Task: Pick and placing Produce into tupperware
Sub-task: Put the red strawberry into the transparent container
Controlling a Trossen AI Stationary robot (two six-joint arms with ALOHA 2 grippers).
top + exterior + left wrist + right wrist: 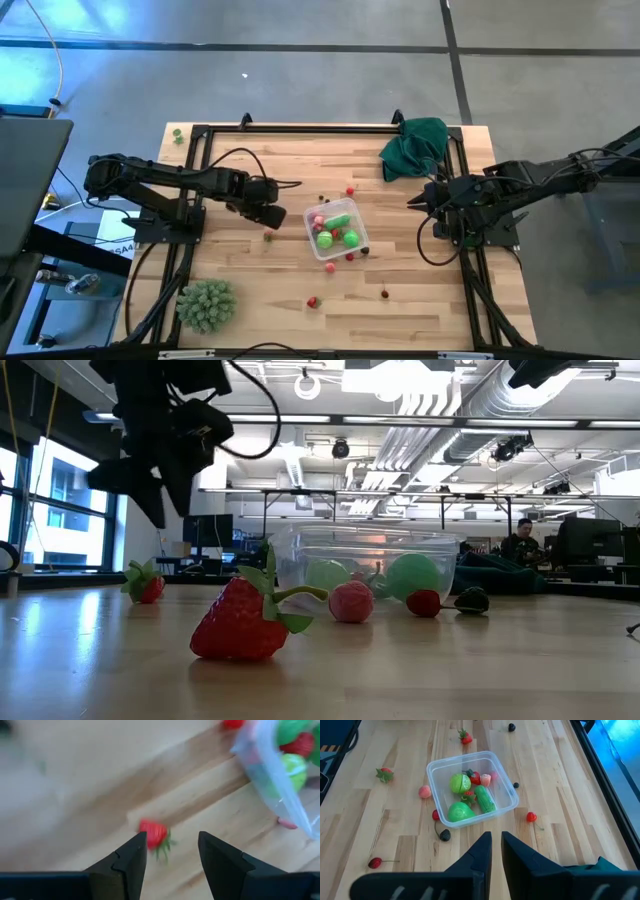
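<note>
— Where is the left gripper [272,213] right now?

— Above the wood table [420,300], just to the left of the tupperware [336,231]. Its fingers [131,857] stand apart with nothing between them.

— And the nearest piece of produce?

— A small strawberry [153,833] lies on the boards just ahead of those fingertips, not touched. From above it seems to be the small speck [267,237] below the gripper, though that view is too coarse to be sure.

— What about the box itself?

— It sits mid-table holding two green rounded pieces [460,784], a long green one [484,799] and some red bits. More berries lie scattered around it — one strawberry [243,622] close to the low camera.

— The right gripper [412,201]?

— Hanging at the right of the box, well apart from it, fingers nearly together and empty, beside the green cloth [412,143].
</note>
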